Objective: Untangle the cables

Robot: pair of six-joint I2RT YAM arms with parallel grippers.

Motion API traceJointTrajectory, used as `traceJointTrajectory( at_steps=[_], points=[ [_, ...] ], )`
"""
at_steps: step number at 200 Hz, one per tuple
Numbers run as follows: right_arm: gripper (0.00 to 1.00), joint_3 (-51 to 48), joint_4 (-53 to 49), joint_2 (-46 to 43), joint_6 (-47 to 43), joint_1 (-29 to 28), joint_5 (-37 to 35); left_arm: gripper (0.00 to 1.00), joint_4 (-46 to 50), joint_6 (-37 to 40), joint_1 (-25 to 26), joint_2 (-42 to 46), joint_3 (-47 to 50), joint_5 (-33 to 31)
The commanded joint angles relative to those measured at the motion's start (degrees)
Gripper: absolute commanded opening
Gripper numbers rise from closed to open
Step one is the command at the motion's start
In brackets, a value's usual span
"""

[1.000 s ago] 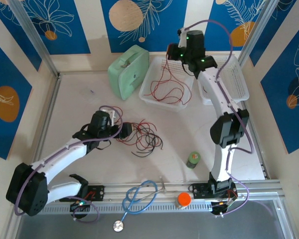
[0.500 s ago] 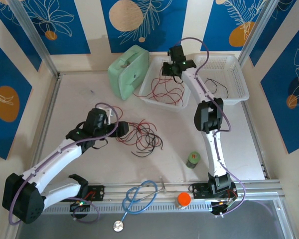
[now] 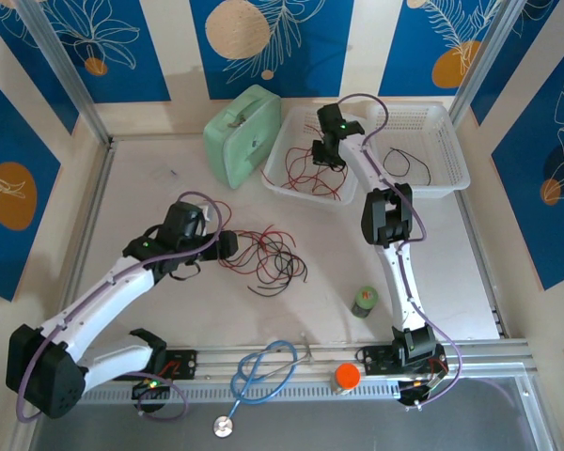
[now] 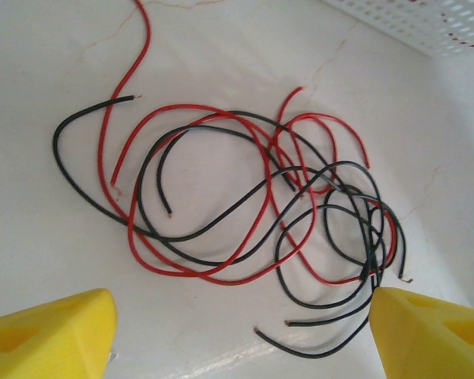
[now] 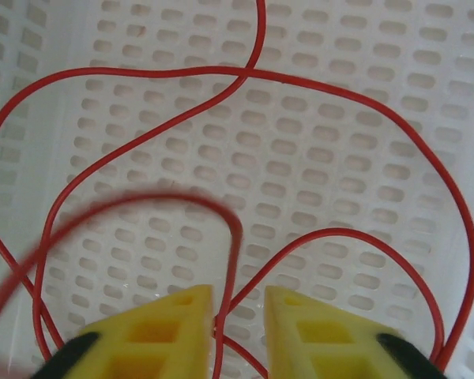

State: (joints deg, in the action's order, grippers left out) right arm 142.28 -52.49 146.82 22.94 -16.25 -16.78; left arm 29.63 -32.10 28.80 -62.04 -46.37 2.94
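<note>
Left gripper (image 4: 237,335): yellow fingers spread wide, empty, over tangled thin red and black cables (image 4: 300,189) on white tabletop (image 3: 150,178). Right gripper (image 5: 238,328): jaws narrowly parted, thin red wire (image 5: 158,70) loose between them, inside white perforated plastic basket (image 5: 363,158). Blue leaf-patterned walls (image 3: 66,47).

Glossy plastic-sheathed cables (image 4: 300,189) on a smooth matt table (image 4: 47,260).

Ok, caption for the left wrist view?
Open left gripper hovers over tangled red and black cables on the table.

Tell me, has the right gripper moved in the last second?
Yes. The right gripper has moved down and toward the arm bases, now over the middle of the left basket holding the red cable.
</note>
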Motion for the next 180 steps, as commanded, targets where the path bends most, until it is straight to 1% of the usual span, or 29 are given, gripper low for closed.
traceJointTrajectory(
  at_steps=[1, 22, 43, 70, 89, 127, 154, 180],
  points=[
    [0.35, 0.0, -0.9, -7.0, -1.4, -0.4, -1.5, 0.81, 5.4, -2.2, 0.5, -1.4, -2.6, -3.2],
    [0.40, -1.6, -1.0, -12.0, -2.3, -0.6, -2.4, 0.77, 8.3, -4.0, 0.4, -3.4, -3.5, -5.8],
    [0.41, -5.1, -0.4, -18.4, -3.4, -0.6, -3.0, 0.72, 9.4, -5.5, 0.3, -6.0, -3.7, -7.7],
    [0.43, -11.5, 0.9, -28.2, -4.4, -0.8, -3.2, 0.66, 8.1, -6.4, -0.5, -10.6, -4.3, -8.1],
    [0.45, -19.5, 3.3, -37.1, -4.9, -1.3, -2.6, 0.60, 6.6, -6.5, -1.4, -14.4, -5.3, -8.5],
    [0.50, -40.8, 10.2, -57.1, -4.2, -3.5, -1.4, 0.47, 2.5, -6.7, -4.2, -20.7, -5.8, -10.4],
    [0.52, -54.6, 12.9, -69.6, -1.8, -4.6, 0.3, 0.43, -0.2, -6.9, -6.6, -23.6, -5.4, -10.5],
    [0.53, -63.5, 13.3, -78.2, 0.9, -5.3, 1.8, 0.41, -5.0, -6.9, -8.2, -26.5, -4.5, -8.2]
  ],
)
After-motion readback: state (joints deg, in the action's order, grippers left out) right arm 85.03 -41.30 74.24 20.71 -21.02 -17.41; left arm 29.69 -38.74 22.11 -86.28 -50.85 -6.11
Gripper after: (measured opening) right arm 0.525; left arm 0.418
